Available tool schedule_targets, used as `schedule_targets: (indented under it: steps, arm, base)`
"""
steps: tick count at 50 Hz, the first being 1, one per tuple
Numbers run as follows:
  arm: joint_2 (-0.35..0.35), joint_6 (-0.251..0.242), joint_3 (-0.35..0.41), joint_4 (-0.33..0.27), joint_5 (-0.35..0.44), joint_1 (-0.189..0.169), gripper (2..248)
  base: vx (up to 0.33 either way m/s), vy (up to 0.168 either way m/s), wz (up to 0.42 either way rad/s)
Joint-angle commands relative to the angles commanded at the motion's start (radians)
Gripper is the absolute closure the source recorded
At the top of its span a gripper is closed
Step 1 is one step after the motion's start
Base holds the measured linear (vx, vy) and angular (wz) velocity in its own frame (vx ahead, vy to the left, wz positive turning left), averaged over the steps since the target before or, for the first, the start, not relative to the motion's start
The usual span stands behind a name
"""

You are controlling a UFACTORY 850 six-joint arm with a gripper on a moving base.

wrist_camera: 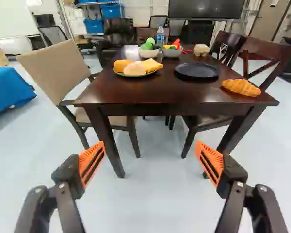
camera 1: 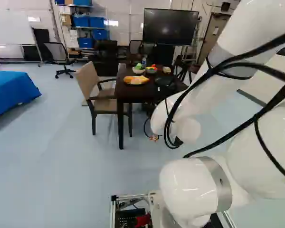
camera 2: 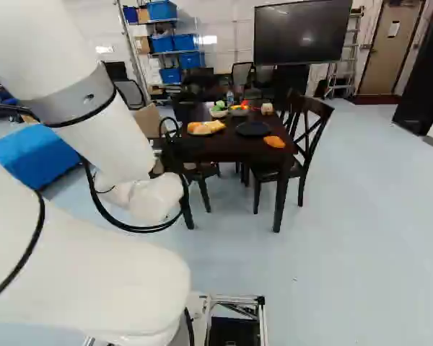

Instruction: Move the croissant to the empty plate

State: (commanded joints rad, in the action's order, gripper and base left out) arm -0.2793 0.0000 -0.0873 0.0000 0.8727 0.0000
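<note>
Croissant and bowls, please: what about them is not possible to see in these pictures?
Croissant: left base view; the arm hides it.
Its underside: right base and wrist views; hidden against the table.
Insides of the white bowl and grey bowl: wrist view; walls and contents hide the bottoms.

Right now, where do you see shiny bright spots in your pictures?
Left base view: a glare patch on the back wall by the blue bins, and little gleams on my white arm; right base view: glare on that wall too; wrist view: what looks like a pale reflection on the dark tabletop, behind the bread.
</note>
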Motion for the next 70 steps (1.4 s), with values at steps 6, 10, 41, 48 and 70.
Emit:
schedule_targets:
  steps: [6, 10, 41, 48, 70]
  arm:
    - [0.0, 0.0, 0.0, 0.0, 0.0, 0.0, 3]
    - [0.0, 0.0, 0.0, 0.0, 0.0, 0.0, 3]
    - [0.0, 0.0, 0.0, 0.0, 0.0, 0.0, 3]
    - [0.0, 0.0, 0.0, 0.0, 0.0, 0.0, 3]
    - [0.0, 0.0, 0.0, 0.0, 0.0, 0.0, 3]
  base:
    - [0.0, 0.0, 0.0]
    - [0.0, 0.0, 0.0]
    - [0.0, 0.0, 0.0]
    - [0.0, 0.0, 0.0]
    - [0.001, -0.001, -0.005]
